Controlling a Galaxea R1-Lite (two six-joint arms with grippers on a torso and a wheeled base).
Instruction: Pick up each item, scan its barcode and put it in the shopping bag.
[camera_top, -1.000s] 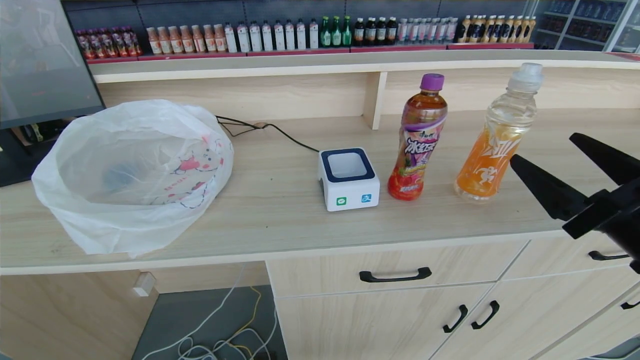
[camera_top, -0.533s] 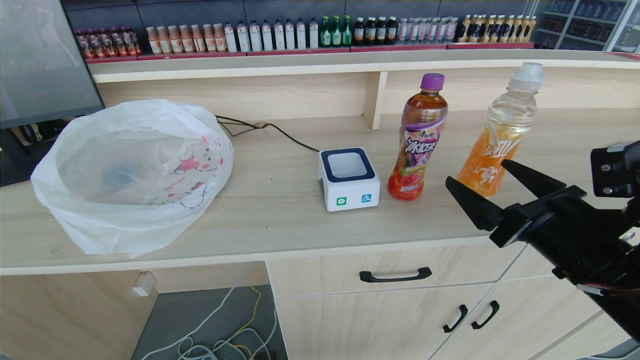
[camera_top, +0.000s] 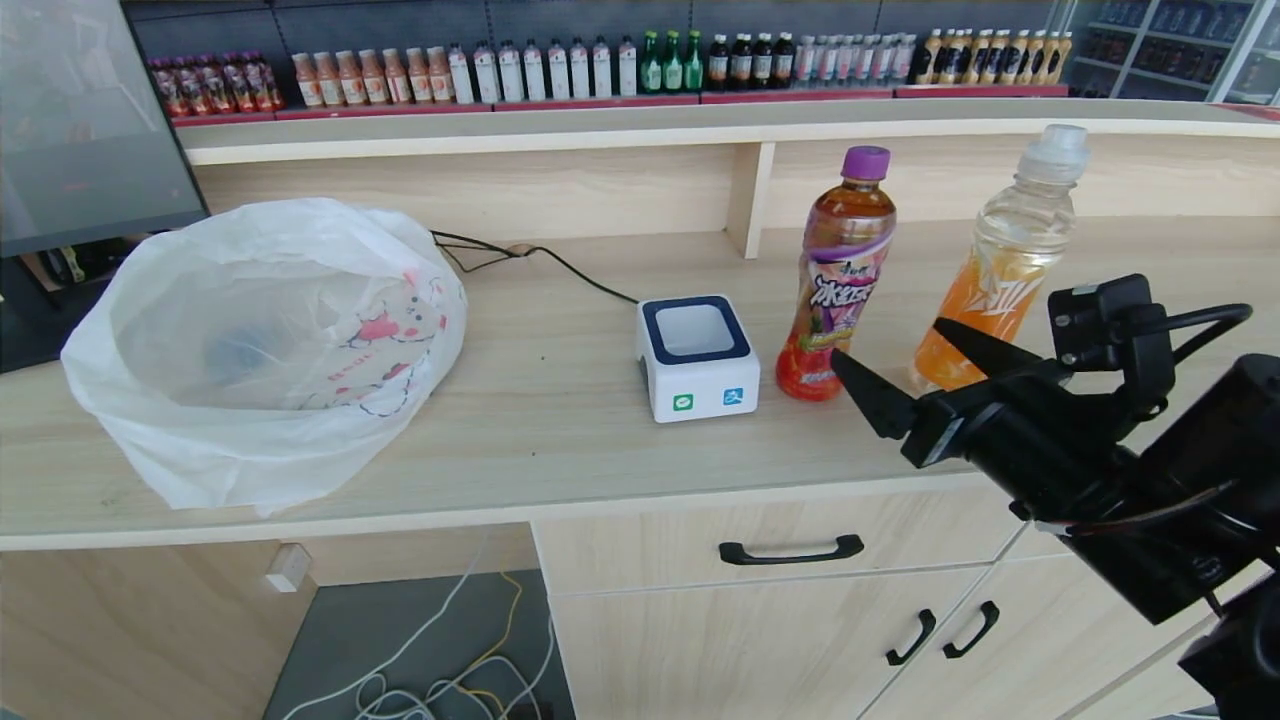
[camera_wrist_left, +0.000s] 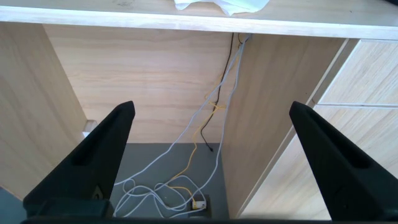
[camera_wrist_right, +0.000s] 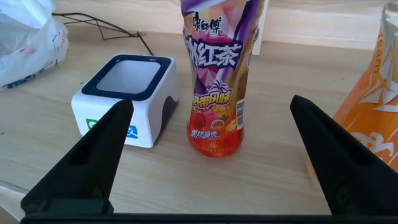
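The right gripper (camera_top: 888, 340) hangs low over the front of the wooden counter (camera_top: 560, 420), its two black fingers spread wide with nothing between them; its tips point toward the two bottles. In the right wrist view the purple-capped tea bottle (camera_wrist_right: 216, 81) stands in line with the gap between the fingers, apart from both. It is upright on the counter, just right of the white scanner (camera_top: 696, 356) and not touching it. The orange drink bottle (camera_top: 990, 270) stands upright farther right, partly behind one finger in the head view; I can make out no contact.

The left gripper (camera_wrist_left: 211, 106) is also spread wide and empty; it sits below the counter's edge, facing the open bay where loose cables (camera_wrist_left: 186, 180) lie on the grey floor.

The shopping bag (camera_top: 265, 350), white and translucent with a cartoon print, sits open at the left end of the counter, well apart from the scanner; a dark shape shows dimly inside it, too faint to identify. A black cord (camera_top: 560, 265) runs from the scanner toward the back wall; drawers with black handles (camera_top: 790, 550) sit under the counter; rows of drinks (camera_top: 600, 70) line the far shelf; a dark screen (camera_top: 80, 120) stands at the far left.
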